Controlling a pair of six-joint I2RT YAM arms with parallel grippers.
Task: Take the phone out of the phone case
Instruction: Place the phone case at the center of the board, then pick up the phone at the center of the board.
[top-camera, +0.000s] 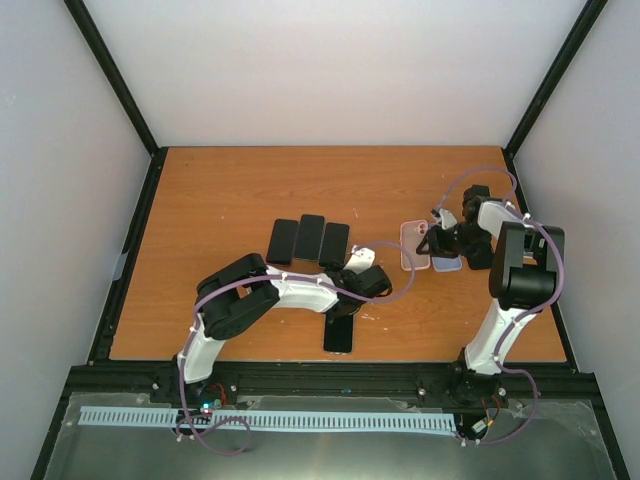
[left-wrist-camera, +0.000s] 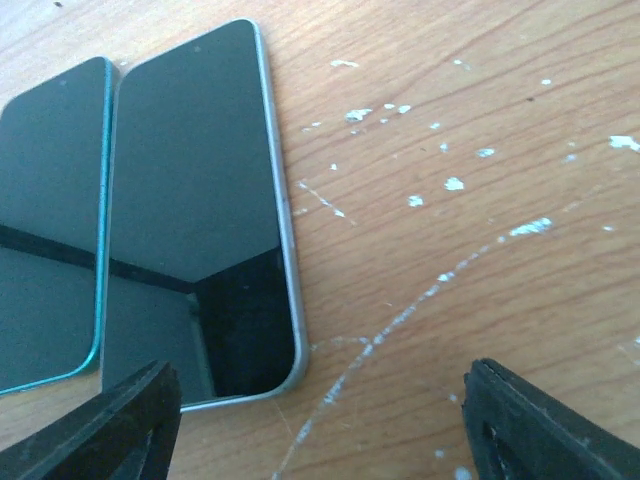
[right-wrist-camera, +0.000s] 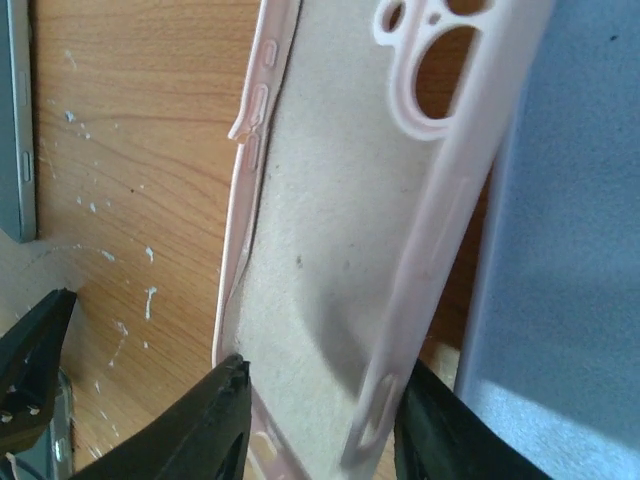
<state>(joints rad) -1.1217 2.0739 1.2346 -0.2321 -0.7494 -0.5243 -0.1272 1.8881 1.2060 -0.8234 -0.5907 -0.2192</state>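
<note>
The pink phone case (right-wrist-camera: 330, 240) is empty, its beige lining showing, and it is tilted up off the table. My right gripper (right-wrist-camera: 320, 420) is partly open at its lower end, one finger (right-wrist-camera: 205, 430) at each side wall. In the top view the case (top-camera: 411, 243) sits just left of the right gripper (top-camera: 428, 245). My left gripper (left-wrist-camera: 320, 420) is open and empty, low over bare wood beside a silver-edged phone (left-wrist-camera: 200, 220). In the top view the left gripper (top-camera: 368, 280) is just right of a row of three dark phones (top-camera: 309, 237).
A teal-edged phone (left-wrist-camera: 50, 230) lies left of the silver-edged one. Another dark phone (top-camera: 339, 335) lies near the table's front edge. A blue-grey case (right-wrist-camera: 570, 250) lies right of the pink case, also in the top view (top-camera: 448, 264). White scuffs mark the wood.
</note>
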